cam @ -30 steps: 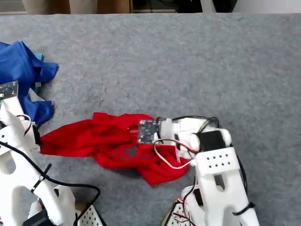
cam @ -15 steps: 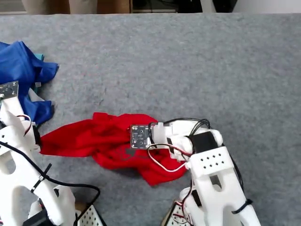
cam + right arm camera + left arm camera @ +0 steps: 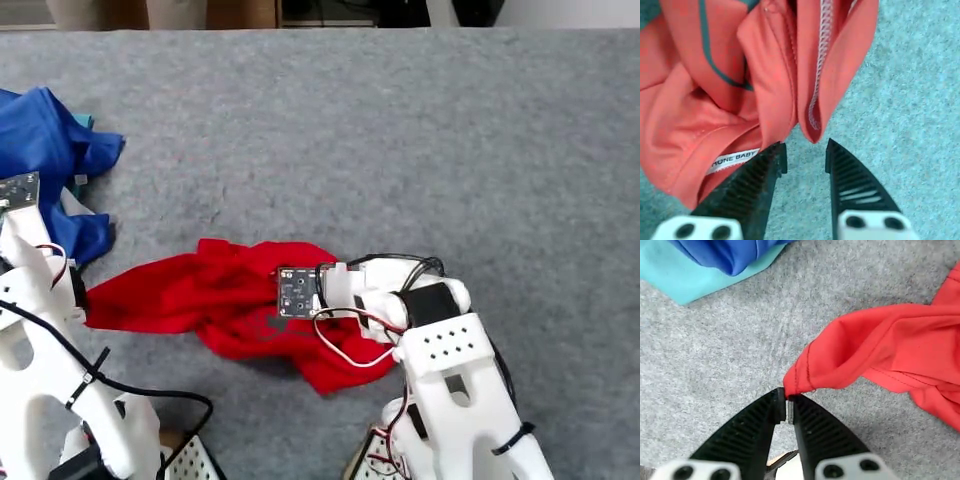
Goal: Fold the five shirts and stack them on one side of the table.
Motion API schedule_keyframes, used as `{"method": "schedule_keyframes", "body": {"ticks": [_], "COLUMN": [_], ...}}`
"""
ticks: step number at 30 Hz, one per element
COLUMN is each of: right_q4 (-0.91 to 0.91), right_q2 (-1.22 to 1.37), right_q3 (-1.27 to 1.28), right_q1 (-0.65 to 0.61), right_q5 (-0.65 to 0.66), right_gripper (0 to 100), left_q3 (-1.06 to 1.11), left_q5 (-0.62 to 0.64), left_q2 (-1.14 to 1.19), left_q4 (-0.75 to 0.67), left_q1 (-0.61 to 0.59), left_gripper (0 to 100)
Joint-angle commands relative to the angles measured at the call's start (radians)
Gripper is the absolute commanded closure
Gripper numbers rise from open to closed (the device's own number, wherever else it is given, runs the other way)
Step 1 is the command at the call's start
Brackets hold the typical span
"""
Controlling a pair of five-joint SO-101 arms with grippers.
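A crumpled red shirt (image 3: 230,300) lies on the grey table (image 3: 420,140), left of centre and near the front. In the left wrist view my left gripper (image 3: 788,409) is shut on a pointed corner of the red shirt (image 3: 880,350), low over the table. The right arm's wrist (image 3: 297,291) hovers over the shirt's right part. My right gripper (image 3: 804,150) is open just above the table, and a hemmed fold of the red shirt (image 3: 835,65) hangs down to the gap between its fingertips. A white label (image 3: 735,160) shows beside one finger.
A blue shirt (image 3: 45,150) lies bunched at the table's left edge with a cyan one (image 3: 685,280) under it. Both arms' white bases (image 3: 460,420) stand at the front edge. The far and right parts of the table are bare grey felt.
The right arm's wrist has shifted left over the red shirt, mostly in the first half second. The left arm and the shirt's outline look unchanged.
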Motion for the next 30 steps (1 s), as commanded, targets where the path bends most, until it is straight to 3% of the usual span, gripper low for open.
{"method": "schedule_keyframes", "body": {"ticks": [1,15,23,30], "right_q4": [-0.037,-0.221,-0.233,-0.301], "right_q2": [0.002,0.004,0.007,0.14], "right_q3": [0.002,0.11,0.111,0.096], "right_q1": [-0.007,-0.002,-0.002,-0.001], "right_q5": [-0.011,-0.012,-0.011,-0.011], "right_gripper": [84.6,84.6,84.6,85.0], "left_q3": [-0.005,0.0,0.021,0.015], "left_q5": [0.006,0.006,0.006,0.006], "left_q2": [-0.022,-0.022,-0.022,-0.022], "left_q4": [-0.005,-0.012,-0.015,-0.015], "left_q1": [-0.008,-0.006,0.0,0.0], "left_gripper": [98,98,98,98]}}
